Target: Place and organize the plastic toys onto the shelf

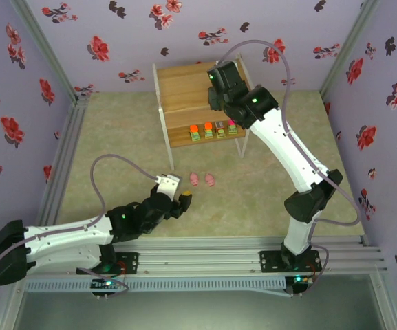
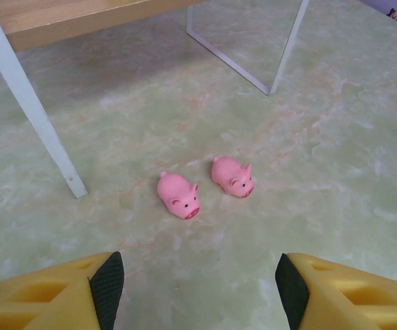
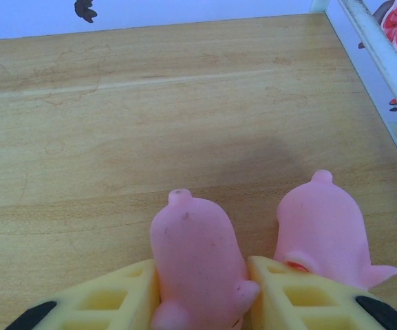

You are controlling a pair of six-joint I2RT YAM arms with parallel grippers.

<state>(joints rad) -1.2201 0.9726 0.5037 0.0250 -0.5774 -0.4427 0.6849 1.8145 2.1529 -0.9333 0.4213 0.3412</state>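
Pink pig [image 3: 197, 254], pinched in the right gripper [image 3: 201, 275], sits beside another pig [image 3: 322, 230] on the shelf [image 3: 115, 103], seemingly for a row; left gripper [image 2: 199, 282] hovers half-open, empty.

White arms [image 1: 281, 148], black joints [image 1: 312, 199], yellow claws [image 2: 199, 282] [image 3: 201, 292]

From my L gripper [image 2: 199, 282], jaws apart, I've got open floor fwd up to two floor pigs [image 2: 178, 194], side by side w/ a narrow gap btwn. White shelf leg [image 2: 33, 117] blocks the left of that lane. R arm [image 1: 274, 130] hangs over the shelf [image 1: 177, 89], right side. R gripper [image 3: 201, 275] flanks held pig [image 3: 198, 240]. Neighbour pig [image 3: 322, 234] sits tight on its right, w/ white rail [image 3: 370, 41] beyond. Top board [image 3: 150, 103] is free left and ahead. Blocks [image 1: 212, 130] line the lower board's front edge.
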